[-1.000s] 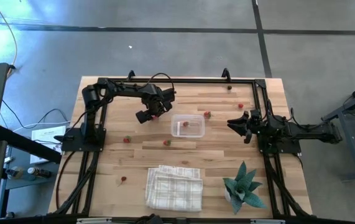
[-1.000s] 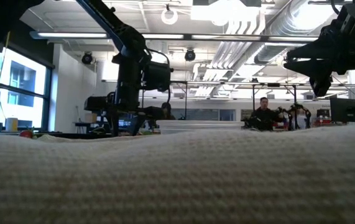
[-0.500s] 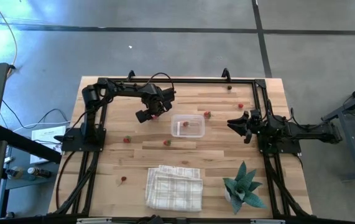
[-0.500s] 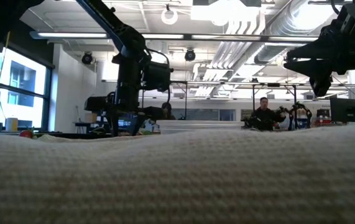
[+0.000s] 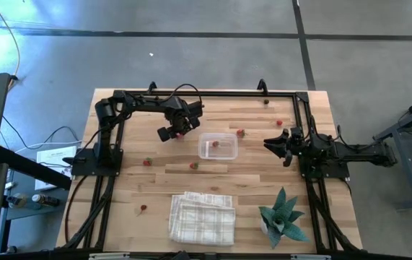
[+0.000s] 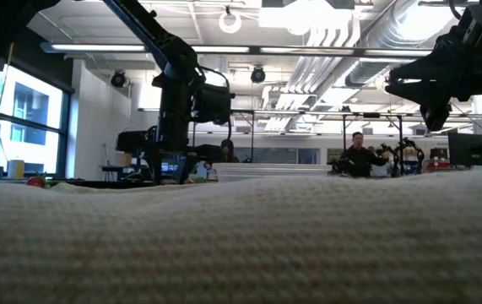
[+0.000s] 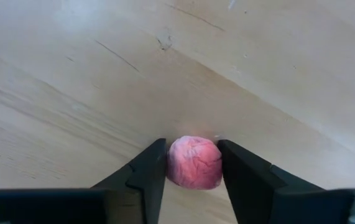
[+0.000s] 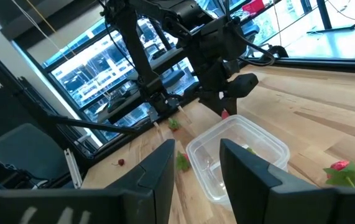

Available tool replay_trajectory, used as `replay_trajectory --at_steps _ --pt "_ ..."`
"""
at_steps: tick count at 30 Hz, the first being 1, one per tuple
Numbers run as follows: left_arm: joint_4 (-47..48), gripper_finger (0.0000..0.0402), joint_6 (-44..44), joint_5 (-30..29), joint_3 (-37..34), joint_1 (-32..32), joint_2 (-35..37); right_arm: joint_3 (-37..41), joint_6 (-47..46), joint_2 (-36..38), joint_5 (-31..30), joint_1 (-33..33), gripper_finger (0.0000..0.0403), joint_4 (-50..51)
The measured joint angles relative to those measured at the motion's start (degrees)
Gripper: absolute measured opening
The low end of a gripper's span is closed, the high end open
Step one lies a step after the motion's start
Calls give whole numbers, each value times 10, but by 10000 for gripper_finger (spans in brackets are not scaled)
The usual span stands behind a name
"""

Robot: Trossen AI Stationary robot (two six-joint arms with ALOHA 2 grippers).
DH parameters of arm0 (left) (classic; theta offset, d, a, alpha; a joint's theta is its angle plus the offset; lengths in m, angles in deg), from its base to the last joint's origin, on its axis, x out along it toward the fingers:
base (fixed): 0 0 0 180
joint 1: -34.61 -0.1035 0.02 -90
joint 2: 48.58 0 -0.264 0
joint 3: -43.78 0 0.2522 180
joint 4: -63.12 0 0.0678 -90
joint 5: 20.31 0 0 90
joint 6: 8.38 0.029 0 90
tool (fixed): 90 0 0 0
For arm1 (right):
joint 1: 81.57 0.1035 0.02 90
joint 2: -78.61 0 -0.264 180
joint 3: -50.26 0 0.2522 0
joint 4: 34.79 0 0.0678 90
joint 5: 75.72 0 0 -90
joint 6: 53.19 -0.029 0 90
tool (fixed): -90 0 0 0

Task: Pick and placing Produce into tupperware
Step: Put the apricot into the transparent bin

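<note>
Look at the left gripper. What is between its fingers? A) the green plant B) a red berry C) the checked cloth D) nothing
B: in the left wrist view a red piece of produce sits right between the left gripper's two dark fingers, down on the wooden table.

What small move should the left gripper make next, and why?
Probably finish closing on the red piece, then lift. The left gripper sits low on the table with a finger on each side of the piece, right beside the tupperware.
</note>
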Motion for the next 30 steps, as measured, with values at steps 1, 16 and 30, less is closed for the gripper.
replay_trajectory --at_steps 1,16,30 --pt "0 127 0 0 0 0 0 0 0 0 0 0 117 0" --pt "-1 104 18 2 0 0 0 0 9 0 0 0 117 0" --pt "0 112 34 10 0 0 0 0 9 0 0 0 117 0"
